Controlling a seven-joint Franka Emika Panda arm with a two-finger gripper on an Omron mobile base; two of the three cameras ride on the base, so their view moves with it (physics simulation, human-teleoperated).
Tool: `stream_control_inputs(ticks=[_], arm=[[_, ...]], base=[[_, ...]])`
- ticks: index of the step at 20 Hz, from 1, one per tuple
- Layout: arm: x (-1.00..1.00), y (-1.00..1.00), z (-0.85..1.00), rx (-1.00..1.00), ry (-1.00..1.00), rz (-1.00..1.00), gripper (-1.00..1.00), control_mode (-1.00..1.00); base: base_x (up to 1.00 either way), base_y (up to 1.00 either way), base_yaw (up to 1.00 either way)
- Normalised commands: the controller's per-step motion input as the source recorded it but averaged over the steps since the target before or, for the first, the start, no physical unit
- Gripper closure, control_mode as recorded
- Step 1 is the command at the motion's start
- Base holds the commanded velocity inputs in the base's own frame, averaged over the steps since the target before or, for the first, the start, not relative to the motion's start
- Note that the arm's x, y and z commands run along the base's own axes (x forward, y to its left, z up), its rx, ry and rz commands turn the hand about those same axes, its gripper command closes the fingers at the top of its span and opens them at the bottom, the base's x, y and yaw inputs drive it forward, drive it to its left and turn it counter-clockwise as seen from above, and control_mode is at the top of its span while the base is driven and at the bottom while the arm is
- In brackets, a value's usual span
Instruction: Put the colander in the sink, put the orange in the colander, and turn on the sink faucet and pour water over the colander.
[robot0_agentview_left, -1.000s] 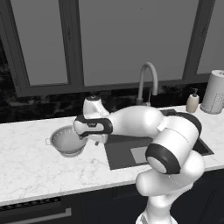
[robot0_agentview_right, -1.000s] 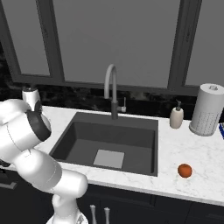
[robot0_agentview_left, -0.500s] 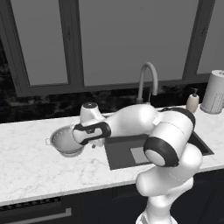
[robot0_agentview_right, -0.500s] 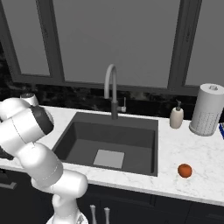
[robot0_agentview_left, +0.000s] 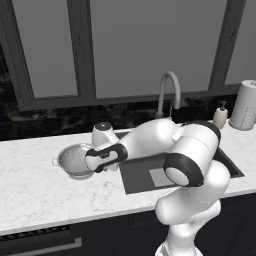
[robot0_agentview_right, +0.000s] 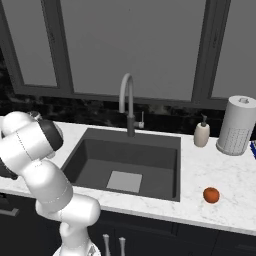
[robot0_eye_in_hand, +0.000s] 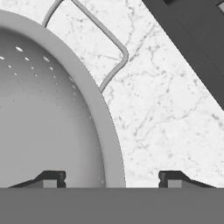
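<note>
The colander (robot0_agentview_left: 74, 160) sits on the counter (robot0_agentview_left: 35, 190) left of the sink (robot0_agentview_right: 125, 160). The end effector (robot0_eye_in_hand: 112, 178) is spread apart over its rim — one tip inside, one outside.

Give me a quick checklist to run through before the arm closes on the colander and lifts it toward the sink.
1. End effector straddles the colander rim, one fingertip inside the bowl, one outside over the counter: ok.
2. Jaws firmly clamped on the rim: not ok, gaps show beside both fingertips.
3. Colander sits upright on the counter, left of the sink: ok.
4. Sink basin free for the colander: ok.
5. Orange on the counter right of the sink, out of the lift path: ok.
6. Faucet off, no water running: ok.
</note>
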Motion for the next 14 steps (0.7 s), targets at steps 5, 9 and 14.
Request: stream_control_inputs(ticks=[5,9,14], arm=[[0.00,-0.14,-0.03,0.00,-0.01,-0.24,1.00,-1.00],[0.00,-0.43,0.00,0.00,0.00,-0.66,1.00,-1.00],[0.00,-0.31,0.00,0.00,0.00,-0.81,1.00,-1.00]], base=[[0.00,0.00,0.00],[0.00,0.00,0.00],[0.00,0.00,0.00]])
